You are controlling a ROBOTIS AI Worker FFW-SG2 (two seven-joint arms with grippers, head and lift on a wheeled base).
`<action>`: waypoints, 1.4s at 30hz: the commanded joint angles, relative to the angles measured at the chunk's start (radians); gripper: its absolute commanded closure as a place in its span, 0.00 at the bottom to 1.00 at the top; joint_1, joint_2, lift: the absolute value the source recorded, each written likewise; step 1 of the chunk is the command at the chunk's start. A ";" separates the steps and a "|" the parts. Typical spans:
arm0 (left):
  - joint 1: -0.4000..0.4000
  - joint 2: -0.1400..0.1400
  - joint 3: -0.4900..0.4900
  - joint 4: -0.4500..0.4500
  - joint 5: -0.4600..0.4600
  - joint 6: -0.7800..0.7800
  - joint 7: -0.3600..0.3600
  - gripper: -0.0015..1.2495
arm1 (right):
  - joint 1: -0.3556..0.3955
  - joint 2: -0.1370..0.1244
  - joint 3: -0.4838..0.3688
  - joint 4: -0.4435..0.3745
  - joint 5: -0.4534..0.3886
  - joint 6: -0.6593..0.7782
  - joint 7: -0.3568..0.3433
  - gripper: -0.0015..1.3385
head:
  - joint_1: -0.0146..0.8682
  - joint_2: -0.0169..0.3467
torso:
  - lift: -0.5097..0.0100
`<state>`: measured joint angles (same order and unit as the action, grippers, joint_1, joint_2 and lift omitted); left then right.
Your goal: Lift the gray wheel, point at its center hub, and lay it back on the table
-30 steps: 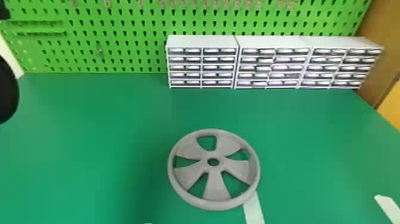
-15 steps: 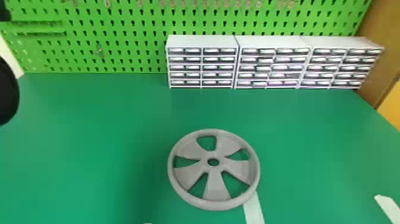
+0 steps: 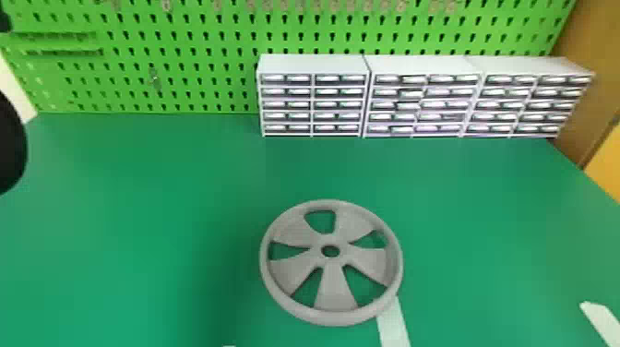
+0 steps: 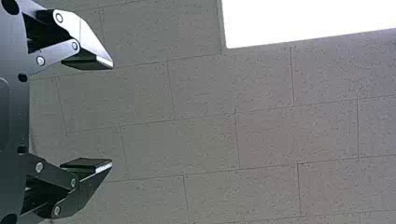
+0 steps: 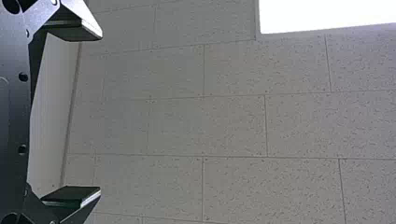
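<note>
The gray wheel [image 3: 334,286] lies flat on the green table [image 3: 138,258], right of the middle in the head view's lower half. Its round hub hole and broad spokes face up, and green shows through the gaps between the spokes. In the left wrist view my left gripper [image 4: 112,114] is open, nothing between its fingers, with ceiling panels beyond. My right gripper [image 5: 100,113] also stands open and holds nothing in the right wrist view, against similar panels. Neither gripper touches the wheel.
White drawer cabinets [image 3: 313,64] line the table's back edge before a green pegboard [image 3: 184,50]. Pale tape [image 3: 394,323] runs from beneath the wheel's near right rim; another strip [image 3: 599,318] lies farther right. A rounded black shape [image 3: 9,143] stands at the left edge.
</note>
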<state>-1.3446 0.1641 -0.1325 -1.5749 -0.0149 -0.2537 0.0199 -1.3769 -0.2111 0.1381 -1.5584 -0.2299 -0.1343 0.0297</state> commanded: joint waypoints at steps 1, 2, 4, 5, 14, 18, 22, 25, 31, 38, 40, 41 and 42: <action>0.002 0.000 0.002 -0.001 0.004 0.001 0.002 0.40 | -0.001 -0.002 0.006 -0.002 0.003 0.002 -0.002 0.10 | 0.80 0.18 | 0.80; 0.002 0.000 0.001 -0.001 0.003 0.001 0.002 0.40 | 0.001 -0.002 0.008 -0.002 0.003 0.002 -0.005 0.10 | 0.80 0.18 | 0.80; 0.002 0.000 -0.001 -0.001 -0.004 0.001 0.003 0.40 | -0.001 -0.002 0.009 -0.002 0.006 0.004 -0.008 0.10 | 0.80 0.18 | 0.80; 0.002 0.000 -0.003 -0.001 -0.004 0.001 0.003 0.40 | 0.001 -0.002 0.009 -0.002 0.006 0.004 -0.010 0.10 | 0.80 0.18 | 0.80; 0.009 0.003 -0.003 -0.001 -0.002 0.004 0.006 0.40 | 0.016 -0.002 0.009 0.000 0.009 0.005 -0.014 0.10 | 0.80 0.18 | 0.80; 0.010 0.005 -0.003 -0.001 0.001 0.004 0.006 0.40 | 0.016 -0.002 0.009 0.001 0.009 0.005 -0.016 0.10 | 0.80 0.18 | 0.80; 0.015 0.005 -0.004 -0.001 -0.004 0.004 0.006 0.40 | 0.018 -0.002 0.009 0.001 0.011 0.005 -0.016 0.10 | 0.80 0.18 | 0.80; 0.015 0.006 -0.006 -0.001 -0.004 0.002 0.008 0.40 | 0.019 -0.002 0.009 0.001 0.012 0.005 -0.016 0.10 | 0.80 0.18 | 0.80; 0.012 0.008 -0.007 -0.004 -0.005 0.004 0.008 0.40 | 0.024 -0.002 0.009 0.001 0.011 0.005 -0.017 0.10 | 0.80 0.18 | 0.80; 0.018 0.012 -0.010 -0.004 -0.005 0.004 0.015 0.40 | 0.027 -0.005 0.009 0.001 0.011 0.005 -0.022 0.10 | 0.80 0.18 | 0.80; 0.016 0.012 -0.010 -0.004 -0.005 0.004 0.015 0.40 | 0.025 -0.007 0.008 0.001 0.006 0.005 -0.024 0.10 | 0.80 0.18 | 0.80; 0.016 0.012 -0.010 -0.004 -0.005 0.004 0.015 0.40 | 0.025 -0.007 0.006 0.001 0.003 0.005 -0.024 0.10 | 0.80 0.18 | 0.80; 0.018 0.012 -0.009 -0.004 -0.005 0.004 0.015 0.40 | 0.025 -0.007 0.006 0.001 0.001 0.005 -0.024 0.10 | 0.80 0.18 | 0.80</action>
<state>-1.3278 0.1756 -0.1418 -1.5785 -0.0197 -0.2501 0.0353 -1.3503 -0.2170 0.1467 -1.5570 -0.2215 -0.1288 0.0064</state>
